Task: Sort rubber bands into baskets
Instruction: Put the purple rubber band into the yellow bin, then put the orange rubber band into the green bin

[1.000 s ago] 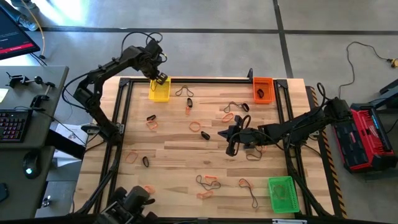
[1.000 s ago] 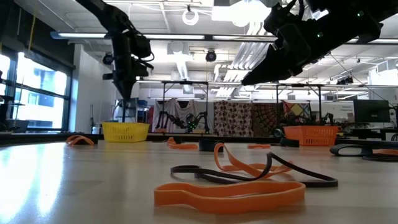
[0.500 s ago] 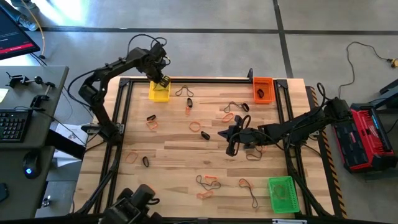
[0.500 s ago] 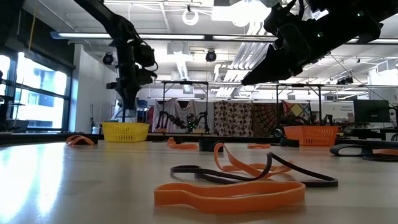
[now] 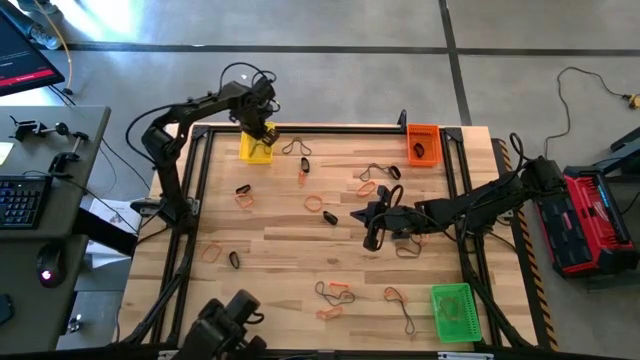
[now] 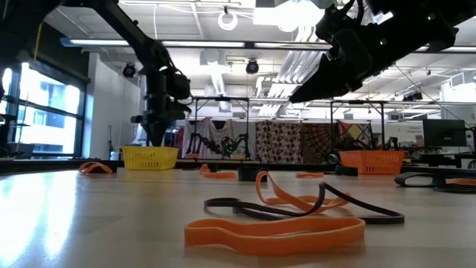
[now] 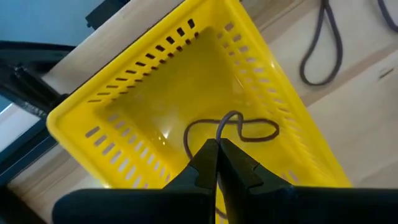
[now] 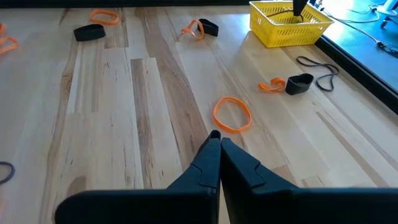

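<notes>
**Left gripper over the yellow basket, right gripper mid-worktop**

The left gripper [image 7: 216, 144] hangs closed above the yellow basket [image 7: 124, 93], fingers pressed together and holding an olive-tan band. Directly below its tips the band [image 7: 230, 132] hangs down into the basket. Just beyond the basket, another olive-tan loop [image 7: 320, 50] rests on the wood.

The right gripper [image 8: 215, 137] is closed but empty, hovering low over the middle of the worktop [image 5: 280, 240]. Just ahead of its tips lies an orange band [image 8: 232, 114]; farther ahead, an orange scrap beside a black band [image 8: 298, 83].

The worktop is pale wooden planking inside a black frame. Orange, black and olive-tan bands are scattered across it. The orange basket [image 5: 423, 145] sits at the far corner on the right arm's side, with something dark in it; the green basket [image 5: 452, 311] sits at the near corner on that side.

Around the worktop is grey floor, with a desk and keyboard [image 5: 22, 203] beyond the left arm and a red and black case [image 5: 590, 220] beyond the right. The low view shows a workshop with ceiling strip lights and patterned cloths hanging behind.
</notes>
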Controlling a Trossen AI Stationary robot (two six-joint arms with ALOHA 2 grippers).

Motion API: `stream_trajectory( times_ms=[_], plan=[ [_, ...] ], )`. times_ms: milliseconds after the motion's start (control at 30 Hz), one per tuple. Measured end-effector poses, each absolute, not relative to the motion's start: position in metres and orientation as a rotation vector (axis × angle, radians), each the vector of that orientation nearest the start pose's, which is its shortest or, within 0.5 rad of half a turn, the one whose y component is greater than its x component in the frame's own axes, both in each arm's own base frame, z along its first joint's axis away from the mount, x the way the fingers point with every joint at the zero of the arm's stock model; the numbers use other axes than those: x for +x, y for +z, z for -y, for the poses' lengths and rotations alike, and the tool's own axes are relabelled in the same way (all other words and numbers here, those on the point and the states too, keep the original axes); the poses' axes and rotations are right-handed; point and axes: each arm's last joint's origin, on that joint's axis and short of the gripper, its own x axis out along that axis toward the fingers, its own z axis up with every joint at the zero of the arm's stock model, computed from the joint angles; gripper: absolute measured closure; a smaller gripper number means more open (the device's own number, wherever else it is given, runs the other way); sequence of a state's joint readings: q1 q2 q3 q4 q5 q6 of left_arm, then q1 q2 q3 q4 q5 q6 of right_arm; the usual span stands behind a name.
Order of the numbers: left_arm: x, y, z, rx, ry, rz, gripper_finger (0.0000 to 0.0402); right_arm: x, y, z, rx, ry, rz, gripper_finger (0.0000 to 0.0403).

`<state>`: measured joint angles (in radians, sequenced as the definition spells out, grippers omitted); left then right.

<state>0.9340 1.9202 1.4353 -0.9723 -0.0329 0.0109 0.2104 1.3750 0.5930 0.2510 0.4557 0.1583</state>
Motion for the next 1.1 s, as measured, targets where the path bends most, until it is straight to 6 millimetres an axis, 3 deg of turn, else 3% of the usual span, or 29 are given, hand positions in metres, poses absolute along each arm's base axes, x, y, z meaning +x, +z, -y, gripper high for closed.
stream_trajectory(
  times_ms=[467, 767, 1100],
  plan=[
    [0.221, 0.184, -0.298, -0.625, 0.757, -1.372, 0.04, 0.262, 0.185, -0.043, -0.02, -0.279, -0.485, 0.0403],
    [0.223, 0.183, -0.301, -0.603, 0.757, -1.354, 0.0371, 0.262, 0.184, -0.043, -0.021, -0.28, -0.488, 0.0403],
    [0.225, 0.167, -0.303, -0.603, 0.728, -1.401, 0.038, 0.262, 0.184, -0.043, -0.021, -0.28, -0.489, 0.0403]
  ],
)
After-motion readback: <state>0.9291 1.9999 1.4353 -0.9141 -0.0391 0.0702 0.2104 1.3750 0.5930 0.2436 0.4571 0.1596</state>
